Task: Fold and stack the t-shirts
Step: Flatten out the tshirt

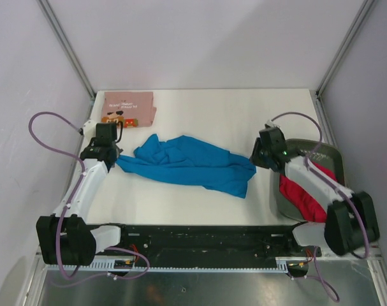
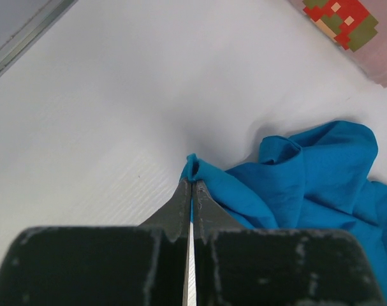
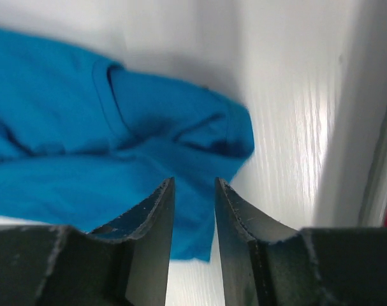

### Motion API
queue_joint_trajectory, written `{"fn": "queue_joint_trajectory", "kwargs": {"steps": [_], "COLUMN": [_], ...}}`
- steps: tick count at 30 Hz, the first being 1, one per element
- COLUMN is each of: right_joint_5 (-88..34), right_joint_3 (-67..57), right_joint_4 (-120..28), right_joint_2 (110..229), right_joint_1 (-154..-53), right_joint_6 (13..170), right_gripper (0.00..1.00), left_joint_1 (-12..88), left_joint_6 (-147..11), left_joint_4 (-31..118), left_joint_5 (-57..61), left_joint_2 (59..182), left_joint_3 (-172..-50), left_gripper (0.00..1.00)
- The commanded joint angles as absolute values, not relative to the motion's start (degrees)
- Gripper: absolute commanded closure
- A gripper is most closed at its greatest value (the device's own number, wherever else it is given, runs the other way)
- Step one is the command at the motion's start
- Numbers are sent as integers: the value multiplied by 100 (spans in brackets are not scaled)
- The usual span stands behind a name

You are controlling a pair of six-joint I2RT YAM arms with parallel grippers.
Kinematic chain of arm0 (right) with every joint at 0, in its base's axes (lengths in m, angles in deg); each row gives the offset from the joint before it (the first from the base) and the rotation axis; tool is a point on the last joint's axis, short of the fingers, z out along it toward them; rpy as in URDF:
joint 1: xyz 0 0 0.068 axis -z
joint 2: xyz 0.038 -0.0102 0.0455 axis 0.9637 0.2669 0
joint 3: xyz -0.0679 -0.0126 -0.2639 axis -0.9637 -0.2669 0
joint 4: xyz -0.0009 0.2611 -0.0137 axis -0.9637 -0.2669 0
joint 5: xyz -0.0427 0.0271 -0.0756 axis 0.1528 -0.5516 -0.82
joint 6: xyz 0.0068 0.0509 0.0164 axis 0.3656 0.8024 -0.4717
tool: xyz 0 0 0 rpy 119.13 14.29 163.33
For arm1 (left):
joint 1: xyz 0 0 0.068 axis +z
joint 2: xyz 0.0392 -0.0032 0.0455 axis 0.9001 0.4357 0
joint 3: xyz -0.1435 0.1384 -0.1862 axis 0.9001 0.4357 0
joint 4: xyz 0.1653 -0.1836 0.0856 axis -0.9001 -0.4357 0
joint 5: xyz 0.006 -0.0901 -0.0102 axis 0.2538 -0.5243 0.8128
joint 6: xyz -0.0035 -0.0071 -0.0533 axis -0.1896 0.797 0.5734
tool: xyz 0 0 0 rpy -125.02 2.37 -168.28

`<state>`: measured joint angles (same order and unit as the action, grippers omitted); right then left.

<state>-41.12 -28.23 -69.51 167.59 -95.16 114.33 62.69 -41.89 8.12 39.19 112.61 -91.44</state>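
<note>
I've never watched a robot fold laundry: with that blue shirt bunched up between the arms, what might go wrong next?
The left gripper pinches only a small bit of the blue t-shirt's edge, so a tug could slip it free. The right gripper is open and holds nothing, so pulling from one side would likely drag the crumpled shirt rather than flatten it.

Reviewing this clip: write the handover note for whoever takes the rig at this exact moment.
Left gripper: shut on an edge of the blue t-shirt, which lies crumpled mid-table.
Right gripper: open, jaws apart over the shirt's other end, gripping nothing.
Pink t-shirt: folded, at the far left corner of the table.
Red t-shirt: bunched in the grey basket on the right.
Done: pink folded.
Left: spread and fold blue, take out and fold red, stack all three.
</note>
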Motion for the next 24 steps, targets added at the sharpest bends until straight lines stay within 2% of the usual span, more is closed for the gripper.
{"fn": "queue_joint_trajectory", "kwargs": {"steps": [1, 7, 14, 24], "right_joint_5": [-3659, -3573, -3884, -4301], "right_joint_3": [-3834, -4684, -4734, -4734], "right_joint_4": [-7060, -6969, -6709, -6380], "right_joint_2": [15502, 14988, 15626, 16394], "right_joint_1": [-9568, -9967, -10610, -10989], "right_joint_6": [11857, 12198, 12462, 12569], "right_gripper": [64, 62, 58, 52], "left_joint_1": [6320, 6320, 6320, 6333], "left_joint_6": [-4175, -4147, -4155, -4178], "left_joint_4": [914, 922, 924, 918], "left_joint_5": [3778, 3731, 3760, 3746], "left_joint_2": [11162, 11150, 11122, 11157], "left_joint_3": [-9366, -9331, -9279, -9287], "left_gripper": [100, 100, 100, 100]}}
